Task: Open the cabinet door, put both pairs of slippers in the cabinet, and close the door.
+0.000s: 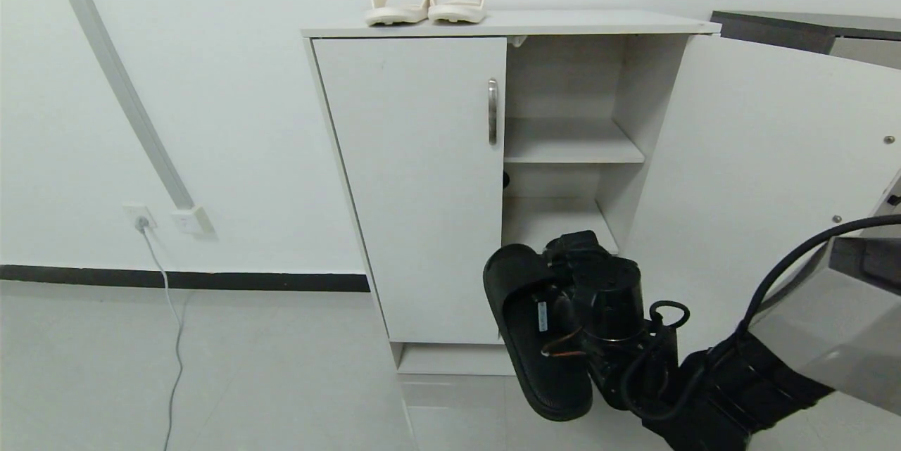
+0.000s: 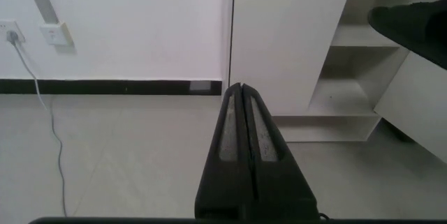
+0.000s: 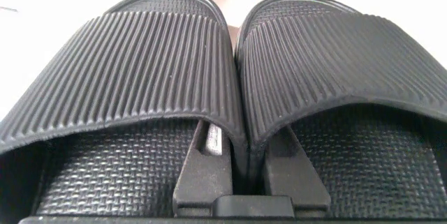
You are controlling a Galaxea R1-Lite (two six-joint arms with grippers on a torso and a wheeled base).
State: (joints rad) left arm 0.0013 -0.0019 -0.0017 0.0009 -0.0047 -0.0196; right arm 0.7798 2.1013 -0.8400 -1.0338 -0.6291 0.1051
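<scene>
The right gripper [image 3: 246,175], pinching together the pair of black ribbed rubber slippers [image 1: 524,324], holds them just before the open right half of the white wooden cabinet [image 1: 408,183], their long axis tilted, toes nearest its lower shelf [image 1: 556,222].

Black slippers [image 1: 535,345] with ribbed straps and cross-hatched footbeds, cream slippers [image 1: 426,1], white cabinet [image 1: 415,191] with silver handle [image 1: 492,112]
</scene>
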